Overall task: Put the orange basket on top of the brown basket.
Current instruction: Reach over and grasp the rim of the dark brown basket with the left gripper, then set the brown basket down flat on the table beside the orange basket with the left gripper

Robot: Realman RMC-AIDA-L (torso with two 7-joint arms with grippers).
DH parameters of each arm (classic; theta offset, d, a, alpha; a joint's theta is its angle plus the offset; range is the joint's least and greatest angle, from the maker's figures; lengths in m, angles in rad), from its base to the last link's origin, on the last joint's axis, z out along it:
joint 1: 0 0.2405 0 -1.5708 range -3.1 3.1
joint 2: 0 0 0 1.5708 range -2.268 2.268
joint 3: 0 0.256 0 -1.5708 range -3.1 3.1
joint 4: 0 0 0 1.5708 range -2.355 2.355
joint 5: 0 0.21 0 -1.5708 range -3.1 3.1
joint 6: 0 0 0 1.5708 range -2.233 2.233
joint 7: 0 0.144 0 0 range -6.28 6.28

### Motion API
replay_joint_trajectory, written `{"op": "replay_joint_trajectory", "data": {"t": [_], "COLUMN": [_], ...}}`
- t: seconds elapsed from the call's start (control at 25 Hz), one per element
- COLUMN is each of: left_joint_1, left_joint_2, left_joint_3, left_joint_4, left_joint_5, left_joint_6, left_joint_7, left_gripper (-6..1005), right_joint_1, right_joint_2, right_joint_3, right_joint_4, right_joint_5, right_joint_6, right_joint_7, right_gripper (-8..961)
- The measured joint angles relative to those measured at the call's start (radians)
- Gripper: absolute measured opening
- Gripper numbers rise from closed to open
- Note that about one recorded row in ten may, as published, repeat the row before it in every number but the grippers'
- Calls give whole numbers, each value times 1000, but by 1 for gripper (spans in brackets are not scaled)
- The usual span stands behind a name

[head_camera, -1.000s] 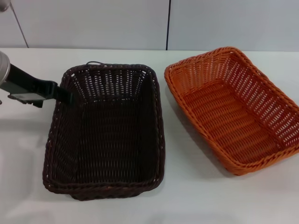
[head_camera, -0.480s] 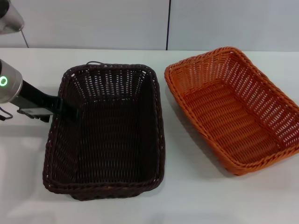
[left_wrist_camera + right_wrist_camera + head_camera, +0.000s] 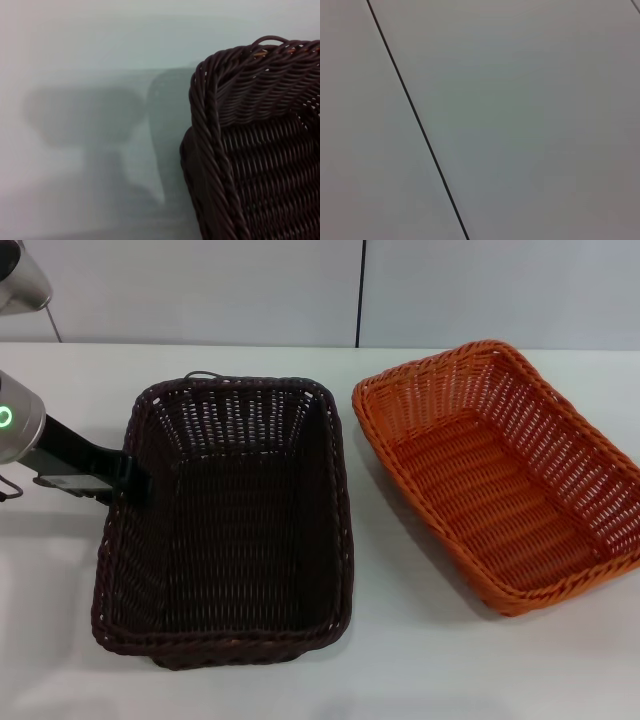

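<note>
**Ana:** While the left gripper (image 3: 135, 480) sits at the left rim of the brown basket (image 3: 225, 525), the orange basket (image 3: 500, 470) lies untouched on the right side of the table (image 3: 400, 660), apart from the brown one with a strip of bare tabletop between them.

**Ben:** Is that gripper holding the brown rim?

**Ana:** Its dark fingers reach the rim from outside, near the far left corner, and one seems to lie just over the braided edge. I cannot tell whether they are pinched on it or only resting against it. The left wrist view shows only the brown basket's corner (image 3: 215, 100) close up, with shadow on the table beside it, and no fingers.

**Ben:** Why would it be there, and not at the orange one?

**Ana:** My guess is that it is grasping the brown basket, so that it can lift and move it for stacking. The brown one sits slightly skewed, its near end wider in the head view.

**Ben:** And the right gripper?

**Ana:** Nowhere to be seen. Its wrist camera faces a plain wall panel with a dark seam (image 3: 415, 120), so that arm appears parked, turned away from the table.

**Ben:** So the stacking hasn't begun.

**Ana:** I judge not; the orange basket stands open side up, rim free for a grasp.
</note>
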Motion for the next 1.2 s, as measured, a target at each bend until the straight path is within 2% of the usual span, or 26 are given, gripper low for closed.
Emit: {"op": "replay_joint_trajectory", "data": {"t": [0.24, 0.52, 0.72, 0.8, 0.92, 0.96, 1.04, 1.08, 1.2], "left_joint_1": [4, 4, 8, 12, 12, 12, 12, 12, 3], "left_joint_2": [0, 1, 1, 7, 11, 15, 39, 59, 91], "left_joint_3": [5, 4, 3, -27, -42, -59, -91, -94, -96], "left_joint_4": [-7, -11, -29, -114, -135, -156, -185, -188, -181], "left_joint_5": [-1, -1, -1, -27, -40, -57, -84, -100, -137], "left_joint_6": [-9, -15, -17, -65, -79, -92, -124, -143, -185], "left_joint_7": [0, 10, 15, 89, 113, 142, 221, 262, 321], "left_gripper": [383, 230, 216, 210, 207, 205, 203, 202, 199], "right_joint_1": [-3, -5, -6, -6, -5, -4, -3, -4, -5], "right_joint_2": [2, 3, 3, 3, 3, 3, 3, 3, 3], "right_joint_3": [2, 2, 3, 3, 2, 2, 1, 0, 0], "right_joint_4": [1, 1, 2, 2, 3, 3, 3, 3, 3], "right_joint_5": [1, 1, 1, 1, 1, 1, 1, 1, 1], "right_joint_6": [0, 14, 22, 24, 25, 26, 27, 27, 27], "right_joint_7": [0, 0, 0, 0, 0, 0, 0, 0, 0], "right_gripper": [650, 650, 649, 649, 649, 649, 648, 648, 648]}}
